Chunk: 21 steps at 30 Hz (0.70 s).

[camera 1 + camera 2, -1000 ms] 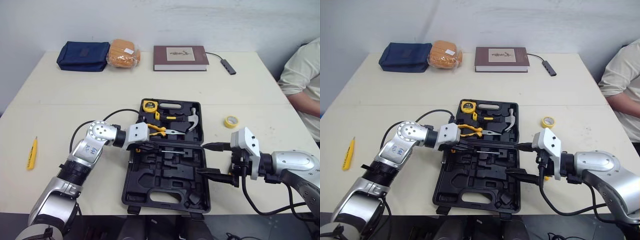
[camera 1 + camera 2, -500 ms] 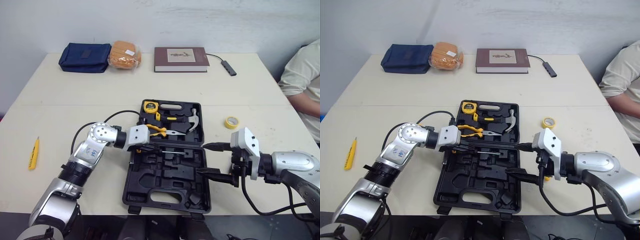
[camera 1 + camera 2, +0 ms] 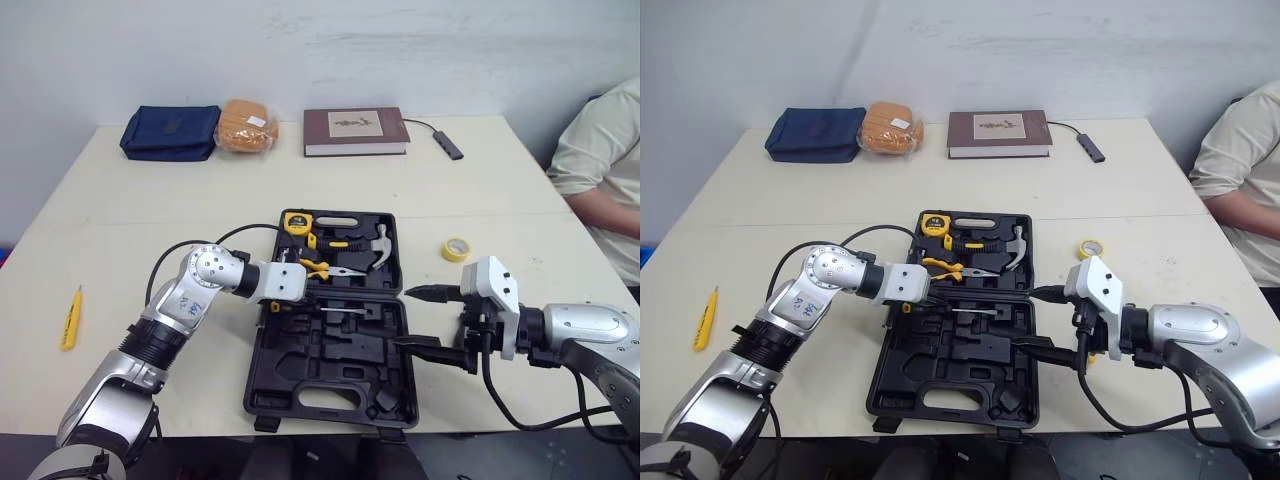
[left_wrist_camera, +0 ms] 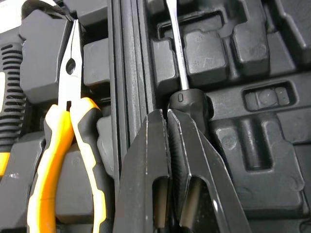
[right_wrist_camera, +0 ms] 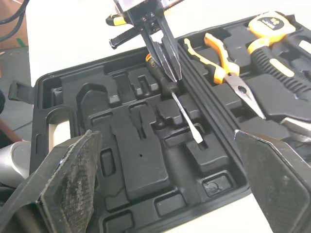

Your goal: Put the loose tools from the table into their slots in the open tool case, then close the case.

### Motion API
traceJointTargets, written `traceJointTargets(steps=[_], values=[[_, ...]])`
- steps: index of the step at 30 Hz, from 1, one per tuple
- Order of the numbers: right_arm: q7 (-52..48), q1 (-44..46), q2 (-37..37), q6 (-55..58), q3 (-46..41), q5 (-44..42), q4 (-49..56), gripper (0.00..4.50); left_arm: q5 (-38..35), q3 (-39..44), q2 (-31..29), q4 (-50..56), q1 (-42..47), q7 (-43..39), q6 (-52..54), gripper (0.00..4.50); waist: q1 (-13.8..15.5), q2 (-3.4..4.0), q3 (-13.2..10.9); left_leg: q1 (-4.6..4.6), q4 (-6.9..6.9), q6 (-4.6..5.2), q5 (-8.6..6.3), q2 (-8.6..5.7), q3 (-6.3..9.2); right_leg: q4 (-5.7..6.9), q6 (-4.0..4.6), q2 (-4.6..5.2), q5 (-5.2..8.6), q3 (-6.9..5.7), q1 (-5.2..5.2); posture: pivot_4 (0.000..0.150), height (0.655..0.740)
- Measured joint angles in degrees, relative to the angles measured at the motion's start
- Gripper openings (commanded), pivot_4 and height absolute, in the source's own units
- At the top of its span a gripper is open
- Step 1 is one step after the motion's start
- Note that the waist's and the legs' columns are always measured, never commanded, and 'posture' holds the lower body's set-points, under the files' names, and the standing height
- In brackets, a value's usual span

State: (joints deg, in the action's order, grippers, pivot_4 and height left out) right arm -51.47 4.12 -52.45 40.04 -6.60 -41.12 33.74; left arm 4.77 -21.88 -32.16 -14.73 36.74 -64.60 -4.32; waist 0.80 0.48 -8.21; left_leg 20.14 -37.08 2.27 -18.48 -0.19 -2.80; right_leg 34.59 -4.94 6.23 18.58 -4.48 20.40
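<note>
Clenched left gripper (image 4: 166, 116) needed to press the black-handled steel screwdriver (image 4: 181, 73) squarely into the black plastic case (image 3: 290, 352); right gripper (image 3: 405, 318) gaped beside it.

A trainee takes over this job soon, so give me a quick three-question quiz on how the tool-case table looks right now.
1. True or false: the right tool is shut.
2. The screwdriver lies: A) in the right tool, B) in the near half of the tool case, C) in its far half.
3. Which two yellow items sit on the table outside the case?

Key:
1. False. It is open and holds nothing.
2. B.
3. The tape roll, right of the case, and the yellow pen-like item, far to its left.
</note>
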Motion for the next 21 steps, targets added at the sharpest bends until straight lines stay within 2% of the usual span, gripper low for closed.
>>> traceJointTargets(steps=[4, 7, 10, 11, 21], values=[[0.39, -0.13, 0.13, 0.00, 0.00, 0.40, 0.05, 4.50, -3.19, 2.91, 3.44, -2.69, -0.44, 0.54, 1.05, 0.12, 0.55, 0.07, -0.06, 0.12, -0.07, 0.03, 0.03, 0.00, 0.01, 0.01, -0.03, 0.01, -0.01, -0.01, 0.10, 0.150, 0.7400], [0.49, -0.09, 0.16, 0.00, 0.00, 0.43, 0.23, 4.50, -8.30, 5.98, 4.56, -4.03, -1.27, -1.18, 2.61, 0.12, 0.54, -0.47, -0.47, 0.27, -0.09, 0.01, 0.05, 0.00, 0.04, 0.00, -0.04, 0.02, -0.03, -0.03, 0.23, 0.150, 0.7400], [0.48, -0.11, 0.16, 0.00, 0.00, 0.43, 0.30, 4.50, -13.01, 8.18, 4.71, -3.76, -2.48, -3.91, 6.23, 0.12, 0.37, -0.57, -0.71, 0.69, -0.16, -0.05, 0.07, -0.01, 0.04, -0.09, -0.10, 0.02, -0.06, -0.05, 0.56, 0.150, 0.7400], [0.47, -0.11, 0.16, 0.00, 0.00, 0.45, 0.30, 4.50, -14.62, 8.72, 4.71, -3.25, -2.80, -4.95, 7.68, 0.12, 0.27, -0.58, -0.71, 1.16, -0.25, -0.33, 0.22, -0.02, 0.04, -0.05, -0.12, 0.02, -0.07, -0.07, 0.97, 0.150, 0.7400], [0.41, 0.16, 0.20, 0.00, 0.17, 0.48, 0.30, 4.50, -16.99, 8.88, 5.03, -0.96, -3.64, -7.39, 10.92, 0.12, 0.58, -0.73, -1.70, 1.38, -0.46, -0.33, 0.42, -0.09, 0.05, 0.08, -0.27, 0.00, -0.15, -0.30, 1.03, 0.150, 0.7400]])
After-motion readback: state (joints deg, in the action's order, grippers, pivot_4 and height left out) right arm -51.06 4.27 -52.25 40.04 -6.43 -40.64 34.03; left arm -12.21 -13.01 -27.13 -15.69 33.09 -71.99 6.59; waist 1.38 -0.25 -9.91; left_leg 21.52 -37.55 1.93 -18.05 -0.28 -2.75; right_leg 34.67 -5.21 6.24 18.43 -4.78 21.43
